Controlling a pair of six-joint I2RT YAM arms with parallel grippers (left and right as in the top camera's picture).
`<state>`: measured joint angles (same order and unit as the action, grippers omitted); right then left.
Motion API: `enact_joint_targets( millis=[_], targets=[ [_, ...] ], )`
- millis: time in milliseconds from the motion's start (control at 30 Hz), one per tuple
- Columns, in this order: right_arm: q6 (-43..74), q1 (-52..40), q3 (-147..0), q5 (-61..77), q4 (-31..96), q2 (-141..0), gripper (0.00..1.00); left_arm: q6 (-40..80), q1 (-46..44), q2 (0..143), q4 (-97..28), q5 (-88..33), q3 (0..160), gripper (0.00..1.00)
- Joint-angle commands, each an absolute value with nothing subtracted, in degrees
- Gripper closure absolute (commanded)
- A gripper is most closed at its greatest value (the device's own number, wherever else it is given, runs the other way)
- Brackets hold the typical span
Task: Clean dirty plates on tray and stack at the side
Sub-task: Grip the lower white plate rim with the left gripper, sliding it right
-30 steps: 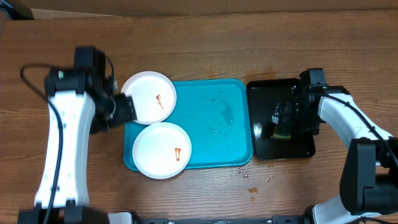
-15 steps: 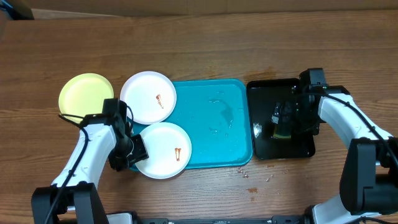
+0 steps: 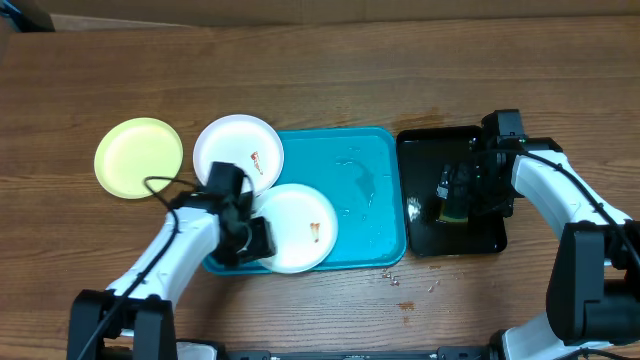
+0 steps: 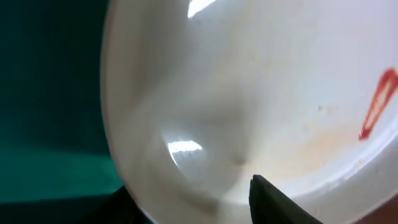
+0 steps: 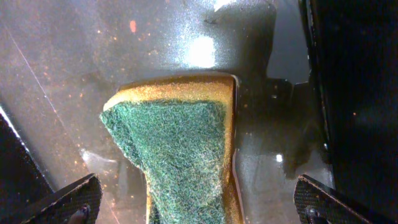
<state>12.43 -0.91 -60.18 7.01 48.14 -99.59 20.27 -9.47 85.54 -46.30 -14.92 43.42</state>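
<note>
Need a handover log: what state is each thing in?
Green plate: clean, off tray.
Rear white plate: smeared, overlapping tray corner.
Front white plate: smeared, not gripped.
Turquoise tray: wet.
Sponge: lying in black tray.
Left gripper: half open at front white plate.
Right gripper: open, straddling sponge.

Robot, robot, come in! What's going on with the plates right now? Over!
Left gripper half open by white plate, smeared, at the tray. Right gripper open over sponge in black tray. Second white plate smeared; green plate on table. Nothing blocking.
</note>
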Motion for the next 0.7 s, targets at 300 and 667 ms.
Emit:
enact_joint_targets(
  millis=[300,667],
  targets=[
    [12.6,-1.3,-60.1,6.5,48.1,-98.1,0.00,27.3,-22.5,85.7,-34.7,-17.3,45.8,0.40],
    [12.6,-1.3,-60.1,6.5,48.1,-98.1,0.00,32.8,-22.6,86.2,-43.9,-2.5,53.2,0.31]
  ],
)
